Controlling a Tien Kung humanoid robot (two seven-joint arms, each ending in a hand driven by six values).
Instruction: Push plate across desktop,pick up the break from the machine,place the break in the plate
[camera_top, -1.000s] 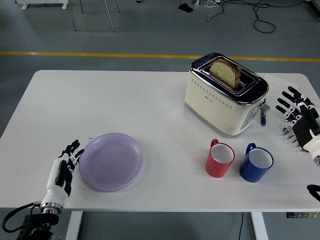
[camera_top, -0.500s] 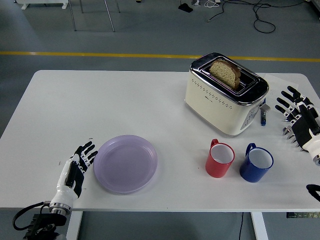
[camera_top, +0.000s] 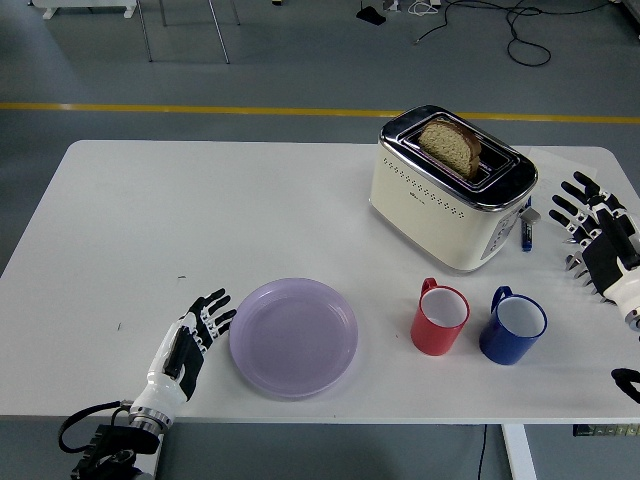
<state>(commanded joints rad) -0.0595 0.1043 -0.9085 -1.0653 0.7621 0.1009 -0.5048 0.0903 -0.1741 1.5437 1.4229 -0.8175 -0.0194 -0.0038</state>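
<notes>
The left robot hand (camera_top: 190, 333), fingers spread flat, presses the rim of the light, slick purple plate (camera_top: 293, 337) left of the red mug (camera_top: 440, 317), while bread (camera_top: 450, 146), soft and best pinched at its crust, waits in the toaster (camera_top: 450, 187) beyond.

A grey floor (camera_top: 250, 70) crossed by a yellow line (camera_top: 200, 109) is seen beyond the white counter (camera_top: 200, 210), with black cables (camera_top: 520, 35) far right.

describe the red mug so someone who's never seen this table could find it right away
Start at the cream toaster on the table's right half. Two mugs stand side by side just in front of it, nearer the table's front edge. The red mug is the left one, closer to the purple plate; its neighbour is blue.
</notes>
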